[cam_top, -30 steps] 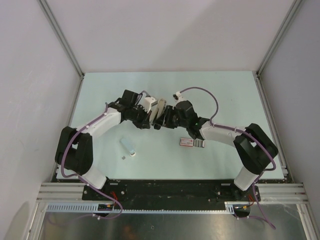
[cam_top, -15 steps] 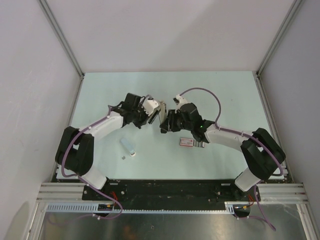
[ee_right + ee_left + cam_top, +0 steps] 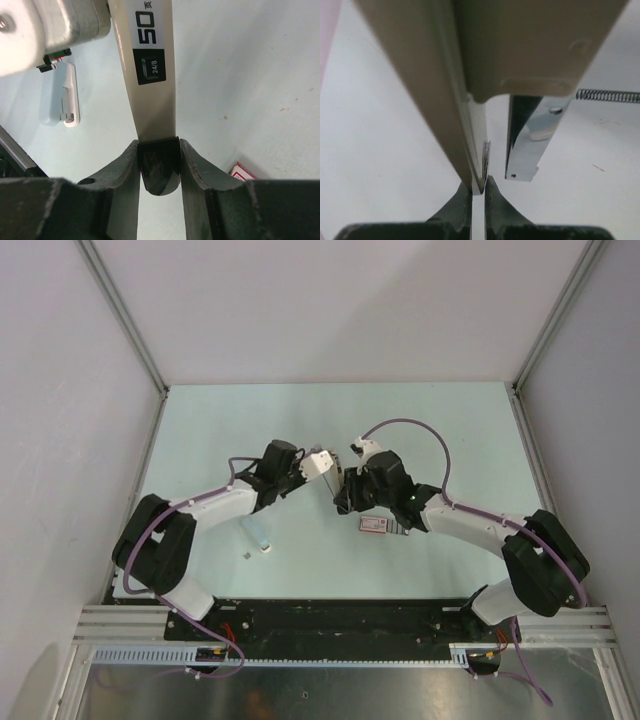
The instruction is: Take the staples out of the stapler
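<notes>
The white stapler (image 3: 322, 464) is held above the table between both grippers. My left gripper (image 3: 303, 472) is shut on a thin edge of its pale body (image 3: 520, 45); the shiny metal magazine (image 3: 524, 145) hangs open beside it, with a coil spring (image 3: 607, 95) stretched to the right. My right gripper (image 3: 345, 484) is shut on the black end (image 3: 159, 170) of the stapler's arm, labelled "50 24/8" (image 3: 152, 75). I see no staples in the stapler. A tiny grey bit (image 3: 247, 556) lies on the table; I cannot tell what it is.
A flat red-and-white box (image 3: 375, 524) lies under my right forearm and shows in the right wrist view (image 3: 242, 172). A small white oblong piece (image 3: 257, 533) lies left of centre, also in the right wrist view (image 3: 62, 97). Walls enclose the pale green table (image 3: 450, 430).
The right gripper and the stapler have shifted a little right and toward the near edge. The left wrist has dropped lower and the right arm has drawn back a little.
</notes>
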Controlling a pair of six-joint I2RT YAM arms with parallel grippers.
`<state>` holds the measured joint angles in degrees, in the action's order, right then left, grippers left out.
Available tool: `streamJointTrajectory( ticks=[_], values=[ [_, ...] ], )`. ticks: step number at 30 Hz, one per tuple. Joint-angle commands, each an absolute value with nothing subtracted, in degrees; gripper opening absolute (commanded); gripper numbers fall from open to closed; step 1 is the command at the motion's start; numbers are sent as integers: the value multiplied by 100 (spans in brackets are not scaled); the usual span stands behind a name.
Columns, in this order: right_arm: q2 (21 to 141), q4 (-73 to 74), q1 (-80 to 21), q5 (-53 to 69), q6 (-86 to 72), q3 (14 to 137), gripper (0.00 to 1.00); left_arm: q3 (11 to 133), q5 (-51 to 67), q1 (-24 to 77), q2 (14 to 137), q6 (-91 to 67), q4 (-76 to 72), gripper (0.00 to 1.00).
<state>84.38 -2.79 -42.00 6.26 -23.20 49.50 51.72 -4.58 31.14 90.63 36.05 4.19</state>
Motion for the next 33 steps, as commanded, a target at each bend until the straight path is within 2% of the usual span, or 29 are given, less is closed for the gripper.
streamJointTrajectory(
  ticks=[1,9,33],
  values=[
    [8008,-476,-4125,125,-2202,4973,0,4798,-1604,3203,8918,4501,-204,0],
    [7968,-412,-3973,182,-2215,4957,0,4172,-2222,3429,8962,5406,-1045,0],
    [7880,-380,-3576,620,-2196,4939,0,3023,-2845,4162,9124,7323,-2761,0]
  ],
)
